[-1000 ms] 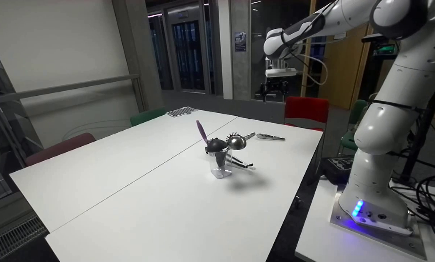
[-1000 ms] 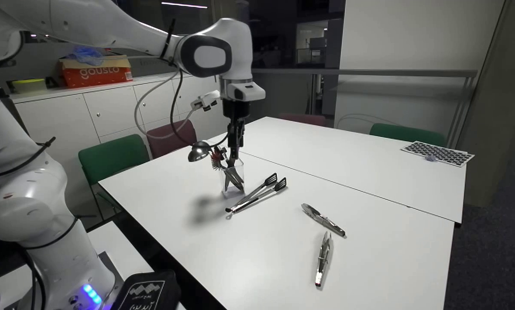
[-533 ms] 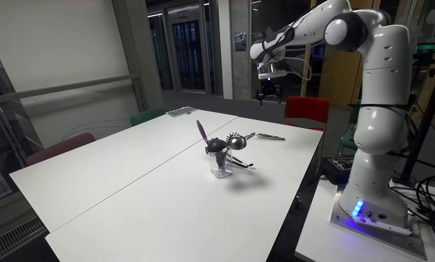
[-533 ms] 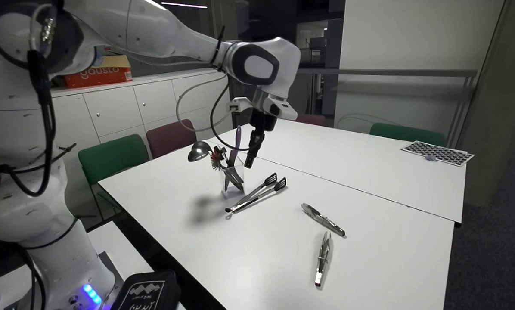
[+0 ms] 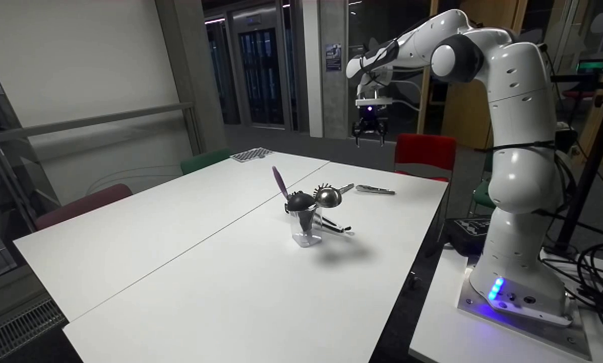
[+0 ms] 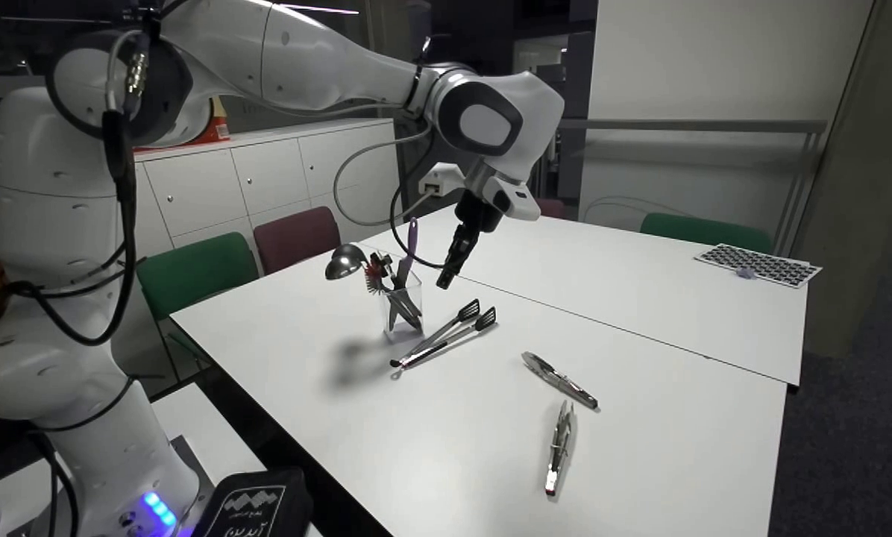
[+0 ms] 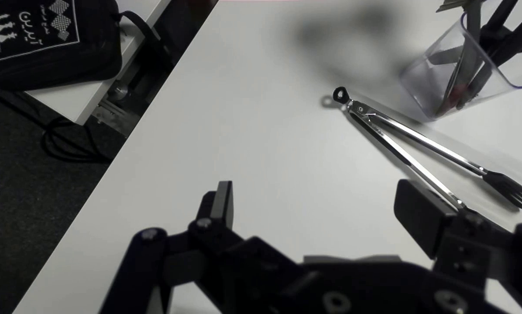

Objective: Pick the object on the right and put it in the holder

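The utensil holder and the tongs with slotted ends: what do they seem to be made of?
Holder: seems smooth, clear plastic, possibly glass, since the utensils show through. Tongs: mostly polished metal, judging by the bright shine; their slotted ends look dull black, perhaps nylon or silicone.

We can't tell which of two is meant; both lie flat, right of centre in an exterior view. Upper tongs (image 6: 560, 381): slim silver, slanted, dark end at lower right. Lower tongs (image 6: 558, 449): just beside, slim silver too, near-vertical in frame, dark end at bottom. Holder (image 5: 306, 239) we see upright near mid-frame in both exterior views, upper right in the wrist view: clear cup, utensils (image 5: 300, 202) sticking out at angles.
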